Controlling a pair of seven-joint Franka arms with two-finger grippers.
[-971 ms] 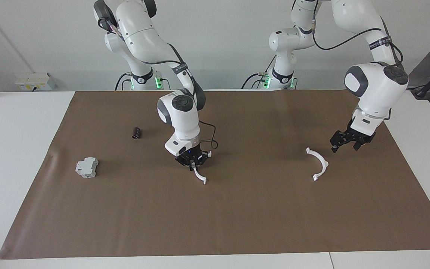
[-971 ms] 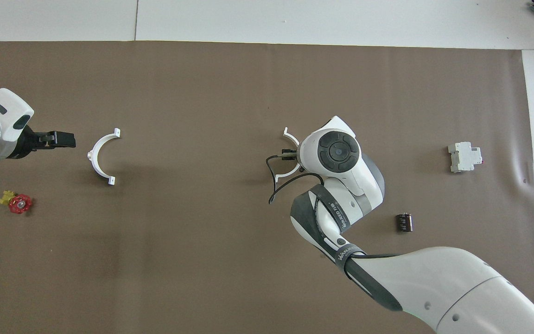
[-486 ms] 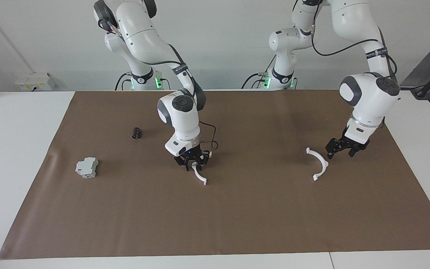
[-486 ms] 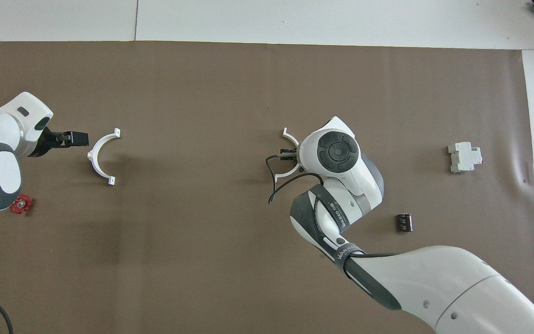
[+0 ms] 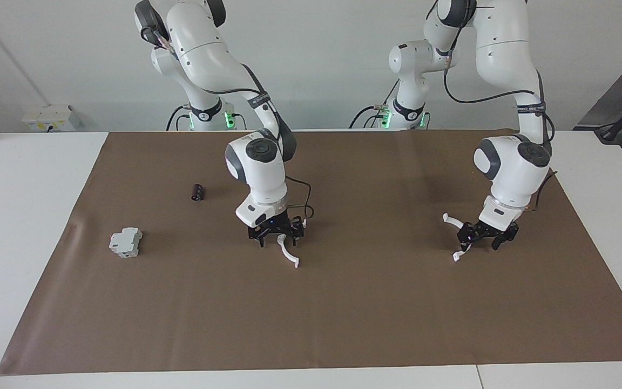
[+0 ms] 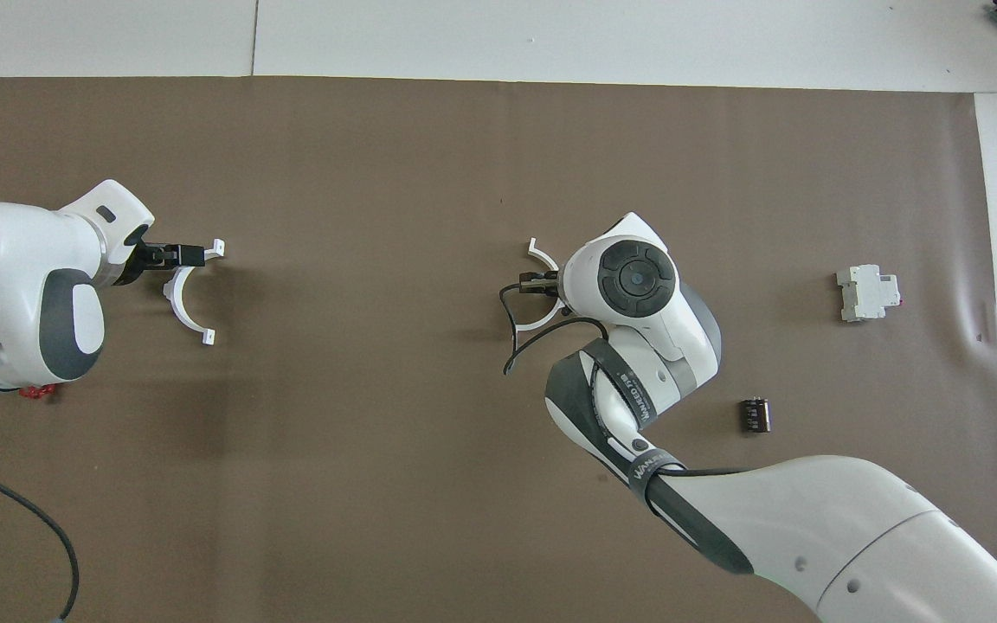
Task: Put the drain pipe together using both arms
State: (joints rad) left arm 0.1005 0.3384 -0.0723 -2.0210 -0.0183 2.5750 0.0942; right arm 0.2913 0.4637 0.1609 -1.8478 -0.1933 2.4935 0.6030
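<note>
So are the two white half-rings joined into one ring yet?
No: one half-ring lies under the right gripper, the other half-ring apart from it under the left gripper.

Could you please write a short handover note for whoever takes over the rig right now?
Left gripper: open, low over the first half-ring, which lies on the brown mat toward the left arm's end; whether it touches it cannot be told.
Right gripper: open, low over the second half-ring, which lies near the middle of the mat.
Done: nothing joined; the two halves lie well apart.
Left: grasp both halves, bring them together, mate the end tabs into one ring.
</note>
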